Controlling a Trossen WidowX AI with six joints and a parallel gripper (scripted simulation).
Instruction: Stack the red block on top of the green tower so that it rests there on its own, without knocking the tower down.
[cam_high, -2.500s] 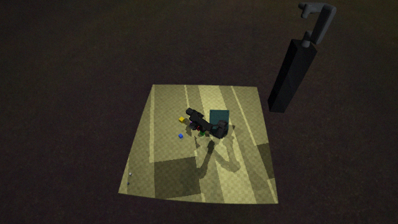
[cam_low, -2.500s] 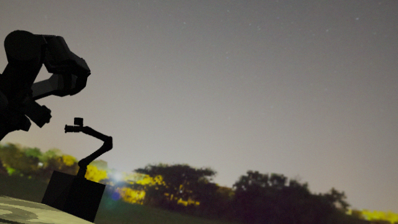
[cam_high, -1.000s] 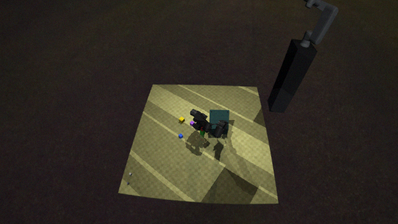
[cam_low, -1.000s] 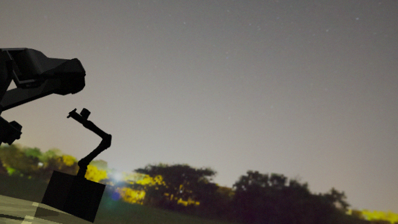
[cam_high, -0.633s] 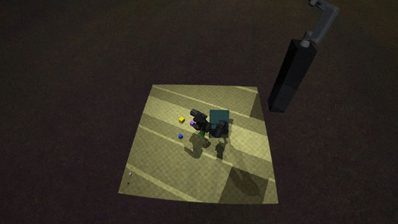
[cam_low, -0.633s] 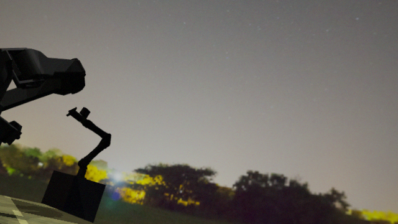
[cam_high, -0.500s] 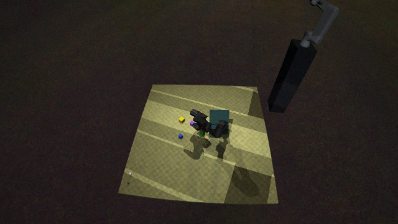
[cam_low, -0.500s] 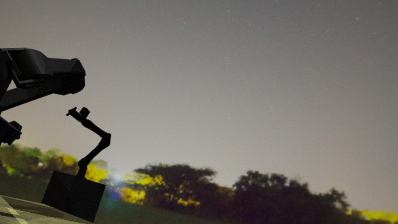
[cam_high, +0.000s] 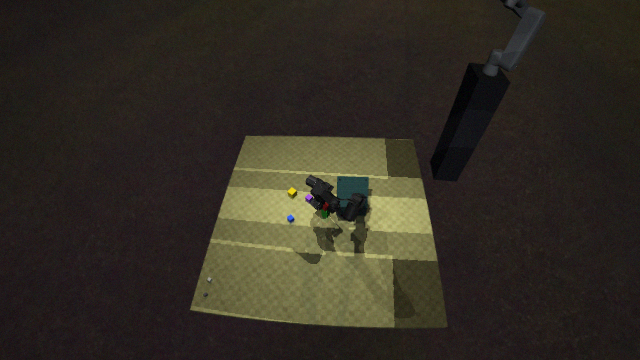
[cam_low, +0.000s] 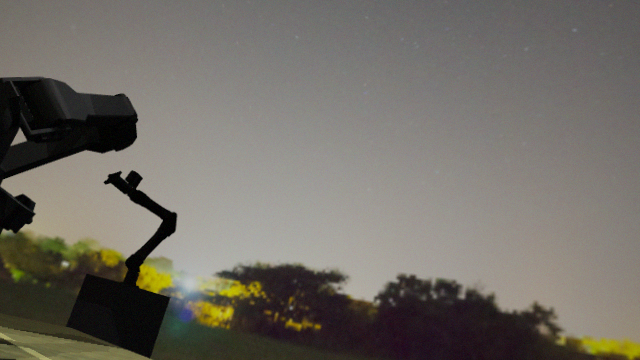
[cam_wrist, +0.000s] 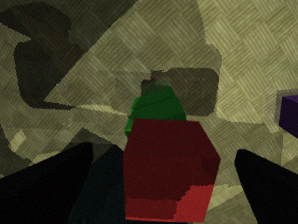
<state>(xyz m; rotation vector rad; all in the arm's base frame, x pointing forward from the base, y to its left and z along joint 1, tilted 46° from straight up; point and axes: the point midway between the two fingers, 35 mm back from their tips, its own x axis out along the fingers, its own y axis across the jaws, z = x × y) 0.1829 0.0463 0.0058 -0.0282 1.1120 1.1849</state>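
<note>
In the wrist view the red block sits over the top of the green tower, covering most of it, and looks slightly turned. My gripper is open, with its dark fingers standing apart on either side of the red block with gaps showing. In the top view the gripper hangs over the middle of the mat, and the red block shows as a small spot just above the green tower. In the exterior view the dark arm and a smaller arm on a dark box show; the blocks are hidden there.
A purple cube lies close to the tower. A yellow cube and a blue cube lie further left on the mat. The arm's teal base is to the right. A dark pillar stands off the mat.
</note>
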